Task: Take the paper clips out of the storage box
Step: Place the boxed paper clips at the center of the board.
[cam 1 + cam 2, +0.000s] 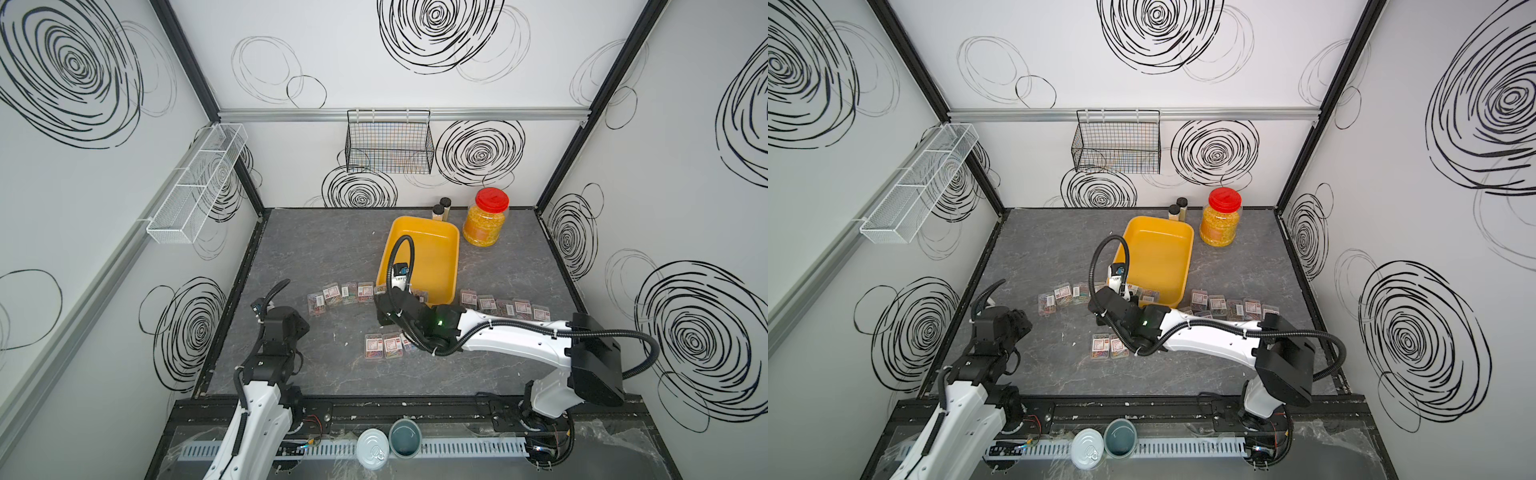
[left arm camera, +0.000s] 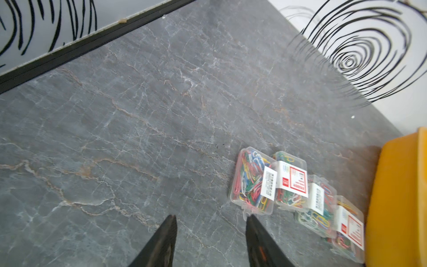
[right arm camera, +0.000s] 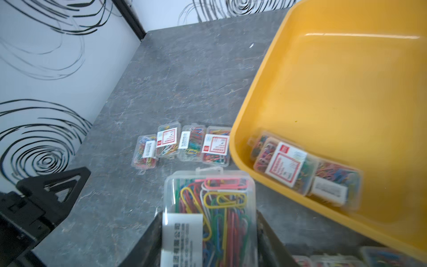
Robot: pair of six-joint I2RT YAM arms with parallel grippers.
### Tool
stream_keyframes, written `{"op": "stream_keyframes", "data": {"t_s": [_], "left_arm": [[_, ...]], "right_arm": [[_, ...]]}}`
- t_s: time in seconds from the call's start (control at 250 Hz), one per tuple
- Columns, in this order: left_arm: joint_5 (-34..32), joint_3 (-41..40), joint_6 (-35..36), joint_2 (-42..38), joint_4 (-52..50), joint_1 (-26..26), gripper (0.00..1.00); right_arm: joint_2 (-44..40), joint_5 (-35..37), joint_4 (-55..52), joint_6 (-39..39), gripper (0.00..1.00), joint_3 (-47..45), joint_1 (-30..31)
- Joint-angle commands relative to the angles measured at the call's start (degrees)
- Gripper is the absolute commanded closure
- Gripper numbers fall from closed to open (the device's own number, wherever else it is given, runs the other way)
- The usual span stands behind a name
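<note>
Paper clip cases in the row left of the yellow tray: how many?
4, side by side on the table: outermost case, second, third, and fourth beside the storage box.

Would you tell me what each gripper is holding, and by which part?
The right gripper holds one clear paper clip case by its two long sides, near the labelled end. The left gripper is open and holds nothing.

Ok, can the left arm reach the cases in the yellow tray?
Probably not cleanly: the right gripper, shut on a case, hangs beside the tray cases, between them and the open left gripper.
</note>
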Motion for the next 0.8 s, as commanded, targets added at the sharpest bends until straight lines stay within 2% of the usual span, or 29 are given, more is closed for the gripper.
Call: {"op": "stream_keyframes", "data": {"t_s": [0.0, 0.132, 0.34, 0.631, 0.795], "left_arm": [[2.42, -1.31, 0.73, -2.76, 0.85, 0.54, 0.46], [2.53, -1.09, 0.82, -2.56, 0.47, 0.41, 0.46], [2.52, -1.34, 0.68, -3.56, 0.26, 0.43, 0.46], [2.45, -1.49, 0.46, -4.05, 0.11, 0.41, 0.45], [2.44, -1.48, 0.54, -3.98, 0.22, 0.41, 0.45]], "right_arm": [[5.79, 1.30, 2.98, 4.83, 0.55, 3.10, 3.92], [12.41, 1.93, 1.49, 6.96, 0.53, 7.36, 6.82], [19.76, -0.05, -0.53, 10.14, 0.52, 12.21, 8.26], [23.12, -0.13, -1.31, 14.40, 0.39, 13.12, 8.47], [24.67, -1.76, -1.41, 14.42, 0.39, 14.09, 8.54]]}}
